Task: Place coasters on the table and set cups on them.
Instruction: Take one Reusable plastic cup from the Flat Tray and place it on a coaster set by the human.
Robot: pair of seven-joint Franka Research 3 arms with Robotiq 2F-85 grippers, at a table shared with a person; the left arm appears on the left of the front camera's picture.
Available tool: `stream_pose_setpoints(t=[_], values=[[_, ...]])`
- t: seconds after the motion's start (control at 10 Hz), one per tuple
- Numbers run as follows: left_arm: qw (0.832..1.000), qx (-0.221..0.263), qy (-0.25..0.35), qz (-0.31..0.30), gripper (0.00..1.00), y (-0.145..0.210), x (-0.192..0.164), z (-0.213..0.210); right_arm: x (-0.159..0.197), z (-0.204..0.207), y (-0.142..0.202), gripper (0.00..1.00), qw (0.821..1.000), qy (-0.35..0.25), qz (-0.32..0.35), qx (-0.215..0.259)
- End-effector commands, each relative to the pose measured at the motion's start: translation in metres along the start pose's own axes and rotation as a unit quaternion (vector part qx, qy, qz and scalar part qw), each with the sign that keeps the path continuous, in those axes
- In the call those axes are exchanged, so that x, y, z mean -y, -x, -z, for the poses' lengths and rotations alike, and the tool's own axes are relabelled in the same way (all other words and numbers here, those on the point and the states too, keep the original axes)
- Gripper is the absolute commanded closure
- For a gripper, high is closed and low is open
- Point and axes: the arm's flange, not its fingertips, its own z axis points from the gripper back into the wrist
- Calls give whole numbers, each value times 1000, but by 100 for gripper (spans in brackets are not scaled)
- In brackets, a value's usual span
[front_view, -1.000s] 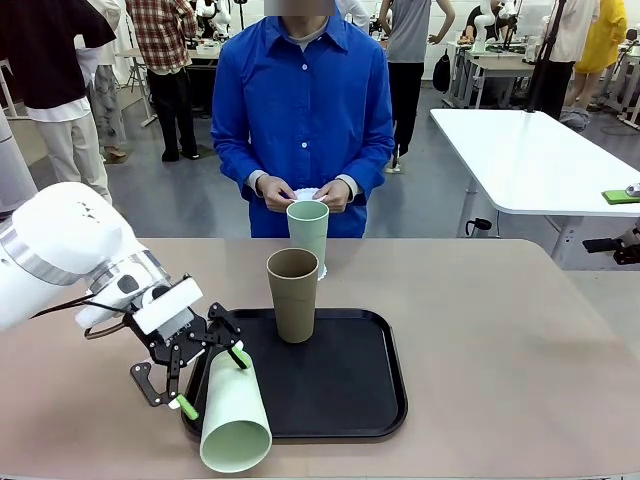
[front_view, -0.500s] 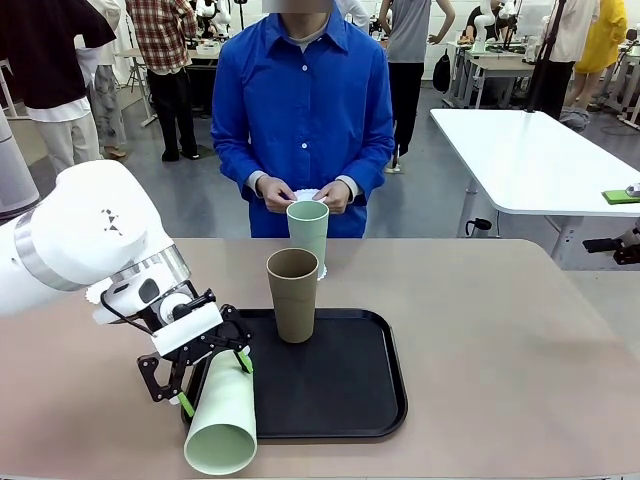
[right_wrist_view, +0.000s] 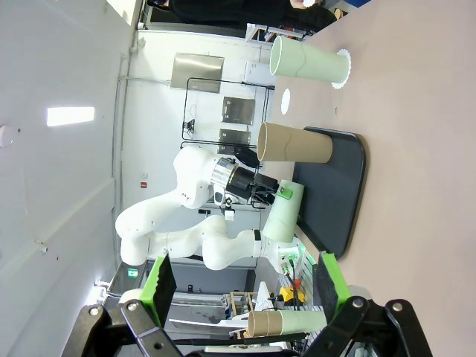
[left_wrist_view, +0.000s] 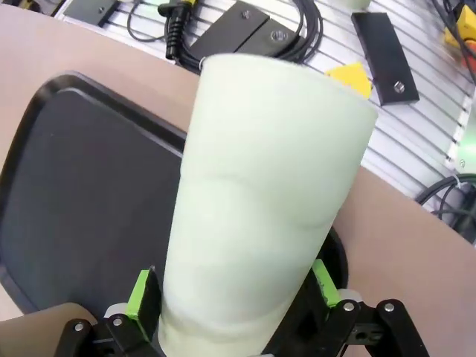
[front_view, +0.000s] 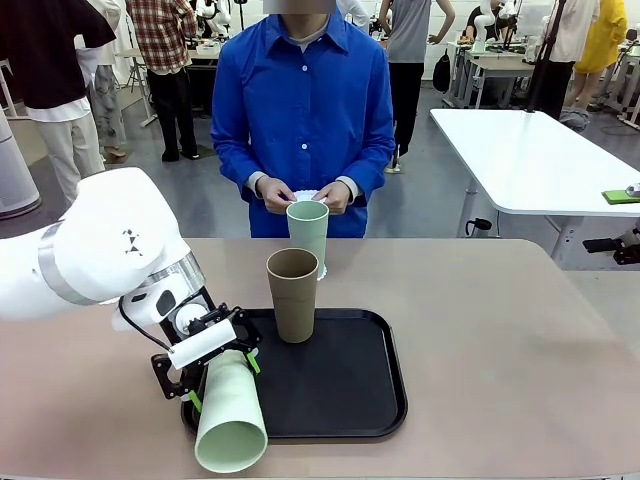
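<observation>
My left gripper (front_view: 222, 372) is open around a pale mint green cup (front_view: 228, 410), tilted with its mouth toward the camera over the black tray's (front_view: 340, 400) front left corner. In the left wrist view that cup (left_wrist_view: 260, 216) sits between the green pads (left_wrist_view: 141, 294). A brown cup (front_view: 292, 293) stands upright on the tray. Another mint cup (front_view: 307, 232) stands on a white coaster (front_view: 322, 270) on the table (front_view: 500, 340) at the far edge. The person's hands (front_view: 275, 192) hold more white coasters behind it. My right gripper (right_wrist_view: 244, 279) is open and holds nothing, seeing the cups (right_wrist_view: 309, 63) from afar.
A white table (front_view: 530, 150) stands beyond the far right corner. The person stands close against the far edge at the middle. Bare tabletop lies left and right of the tray.
My left arm has swung its elbow up and rightward and rolled the wrist, keeping its open fingers around the mint cup, whose mouth shifted slightly. The person's hands and the other cups stayed put.
</observation>
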Motion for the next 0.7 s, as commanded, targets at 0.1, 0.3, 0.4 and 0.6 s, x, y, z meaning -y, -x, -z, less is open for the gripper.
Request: stream_pose_setpoints(t=[0.1, 0.3, 0.4, 0.6], values=[[999, -30, 13, -8, 0, 8, -7, 14, -2, 0, 2, 0, 1000, -3, -3, -1], [1000, -11, 2, -12, 59, 6, -6, 4, -2, 0, 2, 0, 1000, -3, -3, -1], [1000, -10, 2, -12, 100, 6, -6, 3, -2, 0, 2, 0, 1000, -3, -3, -1], [1000, 0, 0, -15, 59, 3, -5, -1, -2, 0, 2, 0, 1000, -3, -3, -1]])
